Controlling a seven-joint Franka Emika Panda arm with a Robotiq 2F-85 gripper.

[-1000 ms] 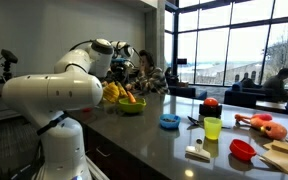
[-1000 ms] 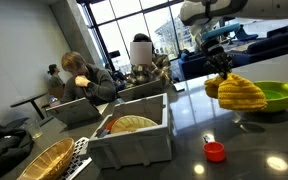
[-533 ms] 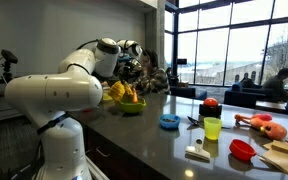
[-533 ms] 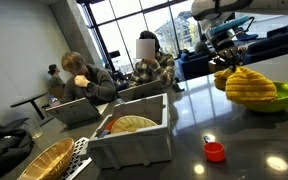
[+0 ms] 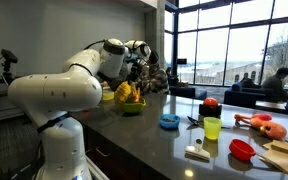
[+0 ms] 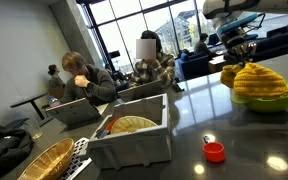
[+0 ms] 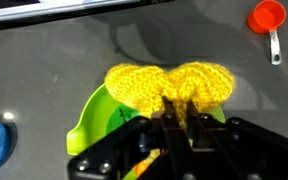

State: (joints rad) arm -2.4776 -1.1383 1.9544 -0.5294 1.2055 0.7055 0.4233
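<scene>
Countertop (image 5: 149,135) dark, glossy; tall windows (image 5: 229,40) behind; gripper (image 7: 179,108) pinching yellow knit cloth (image 7: 134,85).

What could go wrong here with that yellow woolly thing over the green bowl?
The yellow knitted cloth is pinched in the shut jaws only at its middle, so it may slip out or snag on them. It looks nearly as wide as the green plastic bowl beneath, so it might flop over the rim or tip the bowl.
</scene>
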